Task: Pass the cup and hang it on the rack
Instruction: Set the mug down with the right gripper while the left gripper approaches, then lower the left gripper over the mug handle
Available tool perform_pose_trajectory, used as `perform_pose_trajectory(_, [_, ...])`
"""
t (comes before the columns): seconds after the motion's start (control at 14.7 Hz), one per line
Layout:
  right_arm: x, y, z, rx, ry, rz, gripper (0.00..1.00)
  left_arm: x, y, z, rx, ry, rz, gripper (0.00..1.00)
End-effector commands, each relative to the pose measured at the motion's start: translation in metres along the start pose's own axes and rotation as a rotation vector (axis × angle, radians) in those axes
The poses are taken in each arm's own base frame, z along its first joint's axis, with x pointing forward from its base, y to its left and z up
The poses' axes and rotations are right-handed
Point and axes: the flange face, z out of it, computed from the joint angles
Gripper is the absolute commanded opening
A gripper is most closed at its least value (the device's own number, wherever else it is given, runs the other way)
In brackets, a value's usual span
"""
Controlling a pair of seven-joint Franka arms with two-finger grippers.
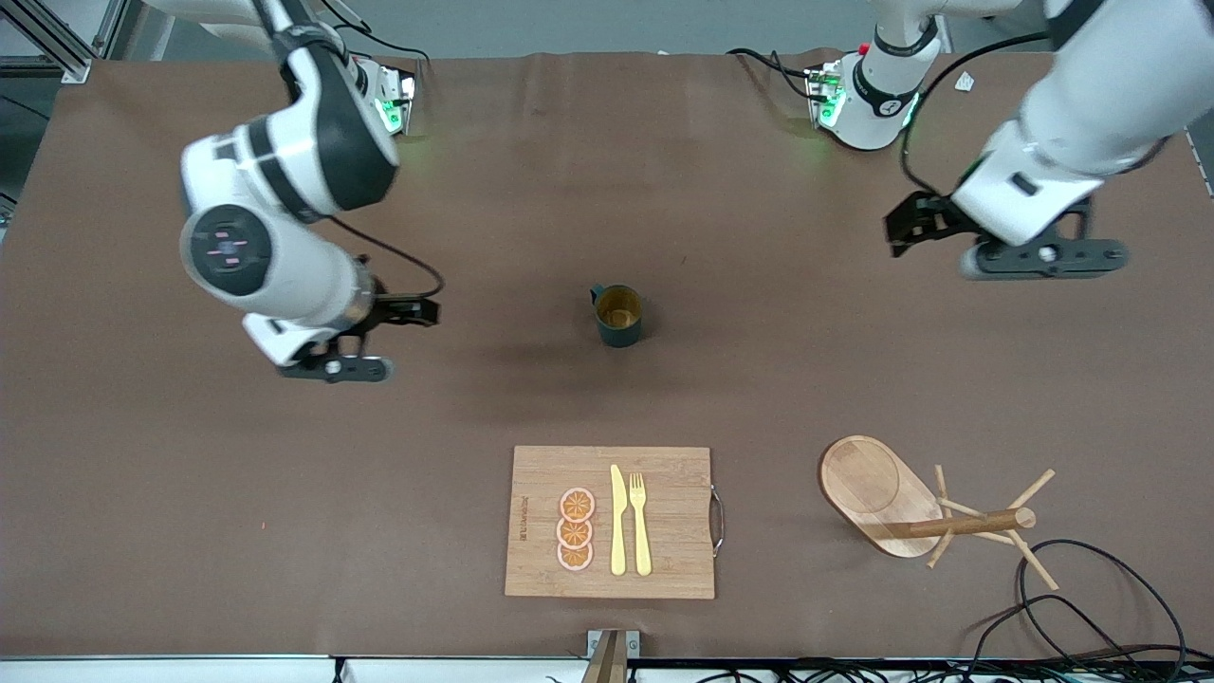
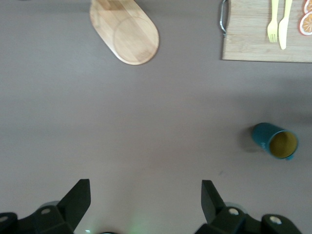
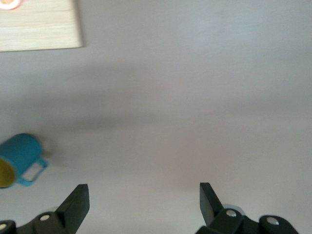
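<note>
Standing upright mid-table, the cup (image 1: pixel 619 316) is untouched, rack (image 1: pixel 934 515) at its four o'clock. Left gripper (image 2: pixel 145 195) and right gripper (image 3: pixel 144 197) hover spread, empty.

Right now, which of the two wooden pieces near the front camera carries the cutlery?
The rectangular cutting board with the metal handle: a yellow knife and fork lie on it beside orange slices. The rack, toward the left arm's end, holds nothing.

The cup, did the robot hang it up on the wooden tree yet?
Not yet. Nothing looks done: the cup stands alone in the middle of the table, and the rack holds nothing on its pegs. Nothing is in hand either: the right tool and left tool are both open and empty, over bare table. Grabbing, passing and hanging are all left.
</note>
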Motion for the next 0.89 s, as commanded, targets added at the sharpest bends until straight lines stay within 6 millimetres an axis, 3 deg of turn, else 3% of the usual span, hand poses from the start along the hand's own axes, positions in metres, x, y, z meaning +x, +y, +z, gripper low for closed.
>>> perform_pose_trajectory(0.0, [0.0, 0.066, -0.012, 0.003, -0.016, -0.042, 1.0, -0.006, 0.055, 0.017, 0.018, 0.007, -0.054, 1.0])
perform_pose_trajectory(0.14, [0.008, 0.121, -0.018, 0.012, -0.014, -0.077, 1.0, -0.013, 0.091, 0.039, 0.057, 0.003, -0.081, 1.0])
perform_pose_trajectory(0.27, [0.006, 0.156, -0.03, -0.007, 0.003, -0.06, 1.0, -0.027, 0.14, 0.058, 0.061, 0.021, -0.105, 1.0])
perform_pose_trajectory(0.41, [0.001, 0.182, -0.043, -0.025, 0.014, -0.027, 1.0, -0.045, 0.184, 0.081, 0.071, 0.024, -0.152, 1.0])
perform_pose_trajectory(0.55, [-0.003, 0.194, -0.051, -0.025, 0.013, -0.012, 1.0, -0.066, 0.224, 0.107, 0.095, 0.035, -0.206, 1.0])
perform_pose_trajectory(0.82, [-0.004, 0.235, -0.065, -0.012, 0.032, -0.052, 1.0, -0.103, 0.285, 0.155, 0.135, 0.065, -0.297, 1.0])
